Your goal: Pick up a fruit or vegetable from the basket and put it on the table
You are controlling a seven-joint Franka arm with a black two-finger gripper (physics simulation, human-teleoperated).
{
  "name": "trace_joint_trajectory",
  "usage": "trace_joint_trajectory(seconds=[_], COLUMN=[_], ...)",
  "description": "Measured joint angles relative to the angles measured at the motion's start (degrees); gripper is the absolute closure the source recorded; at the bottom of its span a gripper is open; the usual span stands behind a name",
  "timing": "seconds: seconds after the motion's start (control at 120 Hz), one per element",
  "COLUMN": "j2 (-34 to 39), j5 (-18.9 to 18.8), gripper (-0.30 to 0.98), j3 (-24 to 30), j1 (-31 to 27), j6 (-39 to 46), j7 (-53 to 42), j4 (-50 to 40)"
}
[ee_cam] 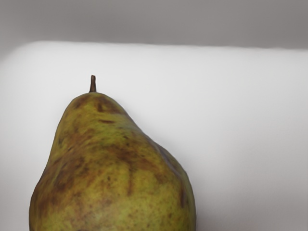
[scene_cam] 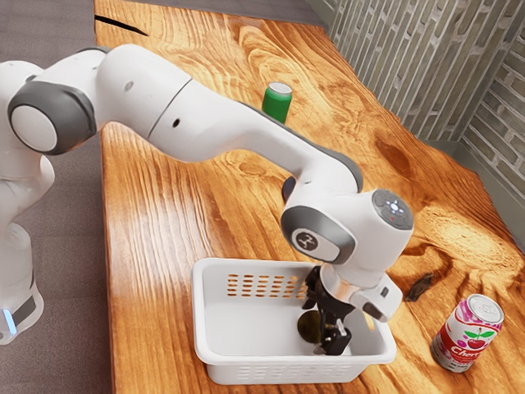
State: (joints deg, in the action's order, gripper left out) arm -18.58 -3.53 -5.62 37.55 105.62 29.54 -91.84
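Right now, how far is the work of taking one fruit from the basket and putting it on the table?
Looks done: the gripper is down inside the white basket, at the pear. In hand: the grasp, though I cannot tell whether the pear is held. Left: lifting it out and setting it on the table, since the pear is inside the basket.

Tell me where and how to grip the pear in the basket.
Take the pear across its broad body, coming from above through the open basket and closing on its flanks. It appears to lie on its side, so these should be reachable; the tapering neck and thin stem look like poorer holds.
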Motion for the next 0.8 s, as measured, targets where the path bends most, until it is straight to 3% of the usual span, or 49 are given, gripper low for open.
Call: trace_joint_trajectory(seconds=[0.467,0.625,0.8], j2=[-0.9,-0.7,-0.5], j5=[-1.4,-2.6,-3.4], gripper=[0.0,0.28,0.39], j3=[0.1,0.0,0.0], j1=[0.2,0.2,0.1], j6=[2.3,2.3,1.8], j7=[2.0,2.9,3.9], j4=[-1.2,-1.5,-1.5])
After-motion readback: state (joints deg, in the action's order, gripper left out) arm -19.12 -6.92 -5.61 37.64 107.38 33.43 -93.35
